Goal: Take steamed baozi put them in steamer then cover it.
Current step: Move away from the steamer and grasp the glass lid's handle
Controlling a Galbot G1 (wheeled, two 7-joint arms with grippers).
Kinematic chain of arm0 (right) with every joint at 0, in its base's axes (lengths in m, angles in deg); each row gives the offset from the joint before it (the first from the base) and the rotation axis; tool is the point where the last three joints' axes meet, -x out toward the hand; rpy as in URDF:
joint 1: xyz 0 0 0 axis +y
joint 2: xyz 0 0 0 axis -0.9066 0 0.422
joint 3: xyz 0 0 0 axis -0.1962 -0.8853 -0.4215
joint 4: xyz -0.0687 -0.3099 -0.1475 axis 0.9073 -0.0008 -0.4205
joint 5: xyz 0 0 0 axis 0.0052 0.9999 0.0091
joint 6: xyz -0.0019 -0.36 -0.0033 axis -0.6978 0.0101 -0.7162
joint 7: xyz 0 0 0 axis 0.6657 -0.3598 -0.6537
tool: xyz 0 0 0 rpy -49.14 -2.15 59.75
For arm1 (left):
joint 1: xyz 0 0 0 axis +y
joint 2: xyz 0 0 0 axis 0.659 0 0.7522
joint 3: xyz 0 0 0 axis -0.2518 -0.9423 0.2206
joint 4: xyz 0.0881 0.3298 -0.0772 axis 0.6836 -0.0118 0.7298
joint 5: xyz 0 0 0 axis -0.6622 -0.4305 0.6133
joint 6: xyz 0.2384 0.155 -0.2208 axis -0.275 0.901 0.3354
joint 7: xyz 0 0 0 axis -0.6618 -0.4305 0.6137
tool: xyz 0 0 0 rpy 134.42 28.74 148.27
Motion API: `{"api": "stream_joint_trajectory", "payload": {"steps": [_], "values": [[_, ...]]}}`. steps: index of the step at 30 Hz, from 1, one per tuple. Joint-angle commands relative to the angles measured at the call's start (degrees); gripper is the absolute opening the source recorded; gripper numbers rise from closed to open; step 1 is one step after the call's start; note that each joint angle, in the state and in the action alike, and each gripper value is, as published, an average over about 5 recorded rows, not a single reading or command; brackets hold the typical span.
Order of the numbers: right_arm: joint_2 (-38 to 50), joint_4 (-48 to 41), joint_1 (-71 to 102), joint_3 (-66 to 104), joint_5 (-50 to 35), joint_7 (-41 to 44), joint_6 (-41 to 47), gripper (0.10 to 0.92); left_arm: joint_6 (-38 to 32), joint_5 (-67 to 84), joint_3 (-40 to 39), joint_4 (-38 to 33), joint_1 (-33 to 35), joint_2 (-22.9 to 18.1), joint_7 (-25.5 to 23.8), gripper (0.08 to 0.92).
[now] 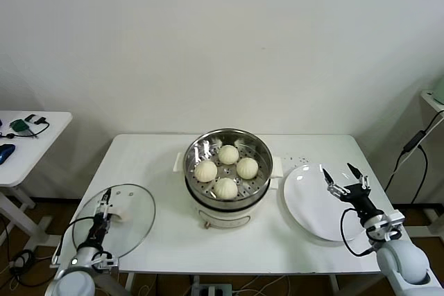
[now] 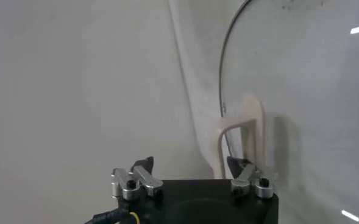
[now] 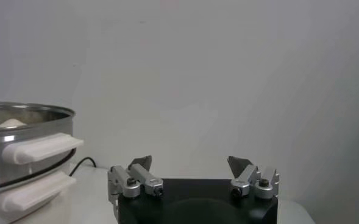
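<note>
A: Between our left gripper (image 2: pixel 193 172) fingers we see the cover's (image 1: pixel 132 221) white handle; clear glass, metal rim. Fingers spread, not pinching.

B: Four cream steamed baozi (image 1: pixel 227 154) sit in the steamer (image 1: pixel 208 192), well clear of our wide-open right gripper (image 1: pixel 346 178).

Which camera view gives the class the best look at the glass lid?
The head view: the whole glass lid lies flat at the table's front left corner, its white handle beside the left gripper. The left wrist view shows only part of its rim and that handle, close up. The right wrist view does not show it.
</note>
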Motion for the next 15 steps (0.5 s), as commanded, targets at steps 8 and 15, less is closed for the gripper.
{"api": "stream_joint_trajectory", "payload": {"steps": [8,15], "values": [[-0.97,-1.4,-0.7,-0.38,2.81,0.45,-0.68,0.823,-5.28,3.49,-0.09,1.02,-0.27,0.62,0.44,0.508],[-1.2,-1.94,-1.34,-0.57,3.45,0.53,-0.92,0.823,-5.95,5.32,-0.16,-0.78,0.38,0.92,0.02,0.308]]}}
